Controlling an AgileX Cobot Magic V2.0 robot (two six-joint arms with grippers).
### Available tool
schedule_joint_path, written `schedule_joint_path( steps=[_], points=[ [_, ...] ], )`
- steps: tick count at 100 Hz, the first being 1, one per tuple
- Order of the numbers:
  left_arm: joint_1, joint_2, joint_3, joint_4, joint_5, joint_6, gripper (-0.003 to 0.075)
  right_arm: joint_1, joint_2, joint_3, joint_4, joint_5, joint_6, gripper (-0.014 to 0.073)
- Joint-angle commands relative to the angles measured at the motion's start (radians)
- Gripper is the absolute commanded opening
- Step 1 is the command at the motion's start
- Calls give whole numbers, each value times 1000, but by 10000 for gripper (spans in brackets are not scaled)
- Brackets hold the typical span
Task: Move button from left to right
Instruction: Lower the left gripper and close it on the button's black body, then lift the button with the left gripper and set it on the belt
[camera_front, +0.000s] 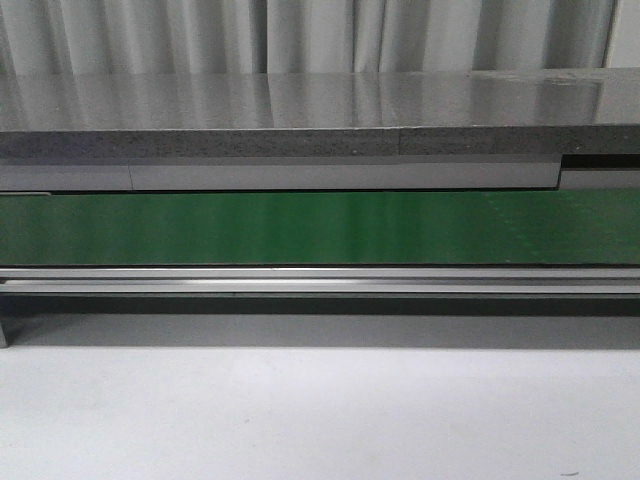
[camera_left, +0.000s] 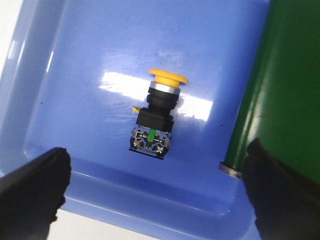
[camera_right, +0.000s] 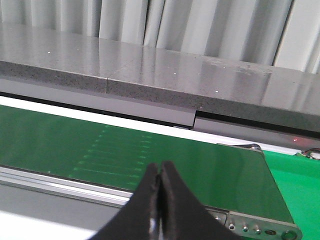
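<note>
The button (camera_left: 156, 117) lies on its side in a blue tray (camera_left: 75, 75) in the left wrist view: yellow-orange mushroom cap, black body, small green mark on its end. My left gripper (camera_left: 160, 190) is open wide and hovers above the tray, its black fingers (camera_left: 35, 185) far apart on either side, the button between and beyond them, untouched. My right gripper (camera_right: 160, 167) is shut and empty, its tips pressed together over the green conveyor belt (camera_right: 150, 155). Neither gripper nor the button shows in the front view.
The green conveyor belt (camera_front: 320, 228) runs across the front view on a metal frame (camera_front: 320, 282), with a grey stone slab (camera_front: 300, 120) and curtains behind it. The belt's end roller (camera_left: 280, 100) lies beside the blue tray. White tabletop (camera_front: 320, 410) lies in front.
</note>
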Motion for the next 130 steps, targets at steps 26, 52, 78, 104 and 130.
schedule_joint_path(
  steps=[26, 52, 78, 104, 130],
  points=[
    [18, 129, -34, -14, -91, 4, 631, -6, -18, 0, -9, -82, 0, -68],
    [22, 202, -34, -17, -118, 4, 630, -6, -18, 0, -9, -82, 0, -68],
    [22, 244, -34, -24, -143, 4, 566, -6, -18, 0, -9, -82, 0, -68],
    [22, 272, -34, -30, -143, 4, 414, -6, -18, 0, -9, -82, 0, -68],
    [22, 272, -34, -38, -141, 4, 232, -6, -18, 0, -9, -82, 0, -68]
  ],
)
